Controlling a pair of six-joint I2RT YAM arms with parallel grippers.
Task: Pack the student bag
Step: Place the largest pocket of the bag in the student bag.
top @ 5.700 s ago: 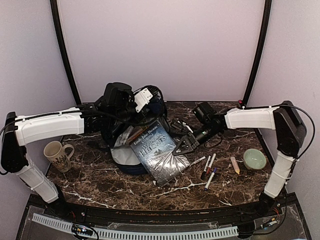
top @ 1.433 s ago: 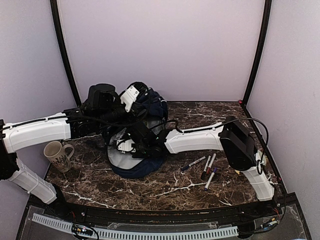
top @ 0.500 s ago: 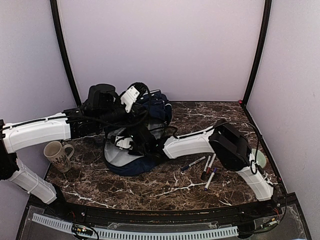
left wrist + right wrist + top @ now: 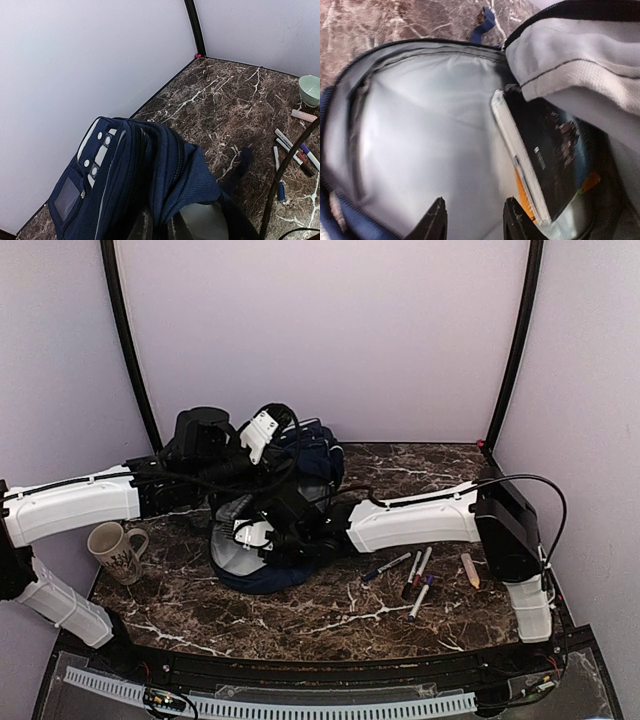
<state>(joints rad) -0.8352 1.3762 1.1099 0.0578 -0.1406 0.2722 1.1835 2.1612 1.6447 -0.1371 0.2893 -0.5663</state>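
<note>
The navy-blue student bag [image 4: 272, 576] lies open at the left middle of the table. My left gripper [image 4: 283, 437] is shut on the fabric at the bag's top edge [image 4: 165, 165] and holds it up; its fingers [image 4: 142, 231] show at the bottom of the left wrist view. My right gripper [image 4: 240, 538] reaches into the bag's mouth. In the right wrist view it [image 4: 475, 222] is open and empty over the grey lining [image 4: 420, 140]. A dark-covered book [image 4: 555, 160] stands inside the bag to the right of the fingers.
Several markers [image 4: 415, 575] and a tan crayon [image 4: 470, 570] lie right of the bag. A beige mug [image 4: 117, 551] stands at the left. A green bowl [image 4: 311, 89] sits near the right edge, hidden behind my right arm in the top view.
The book that lay on the bag is now inside it. My right gripper has let it go and stays in the bag's mouth; its elbow swung right. The left gripper lifted the bag's top.
</note>
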